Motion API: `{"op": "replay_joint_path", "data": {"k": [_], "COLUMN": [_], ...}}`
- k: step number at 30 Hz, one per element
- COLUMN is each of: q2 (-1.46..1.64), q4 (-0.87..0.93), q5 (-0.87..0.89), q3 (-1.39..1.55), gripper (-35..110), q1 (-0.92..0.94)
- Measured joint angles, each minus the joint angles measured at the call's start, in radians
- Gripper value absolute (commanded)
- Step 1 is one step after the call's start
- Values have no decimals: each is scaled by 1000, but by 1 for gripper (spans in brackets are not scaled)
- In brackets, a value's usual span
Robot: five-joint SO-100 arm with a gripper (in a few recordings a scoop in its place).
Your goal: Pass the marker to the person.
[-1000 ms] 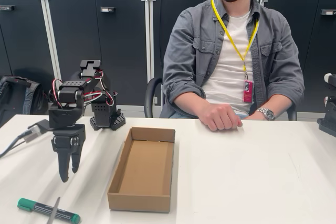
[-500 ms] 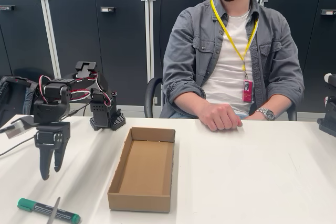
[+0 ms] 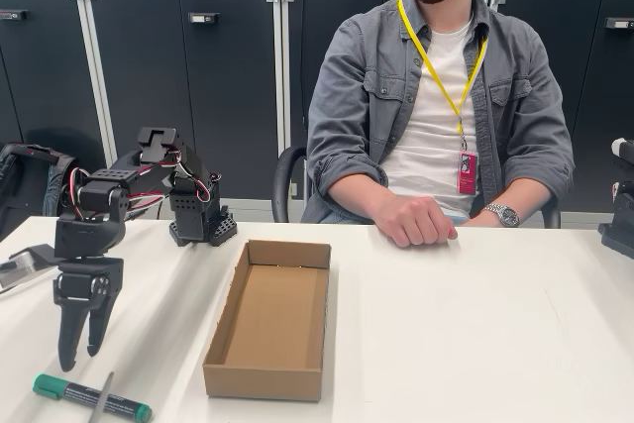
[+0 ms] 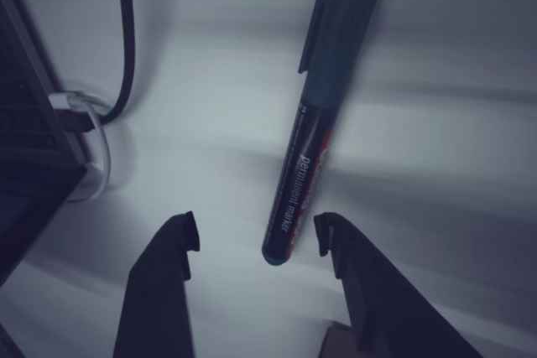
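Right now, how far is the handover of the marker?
Nothing is done yet: the marker lies on the table, not gripped. In hand: the open tool hangs above its capped end. Left: grasp, lift, carry to the person, whose hand rests on the table.

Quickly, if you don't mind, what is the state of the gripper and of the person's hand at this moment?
Gripper: open, holding nothing, poised above the marker.
Person's hand: loosely closed, resting on the table, holding nothing visible.
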Motion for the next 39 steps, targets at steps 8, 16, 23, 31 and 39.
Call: {"op": "replay_joint_path", "data": {"k": [8,16,23,31,39], "q2": [-41,-69,-110,-127,-152], "q4": [8,81,146,87,-37], "q5": [34,43,0,-34,-37], "q3": [-9,-34,-75,-100,-100], "gripper": [33,33,34,34,33], "q1": [-35,-35,-17,8,2]}}
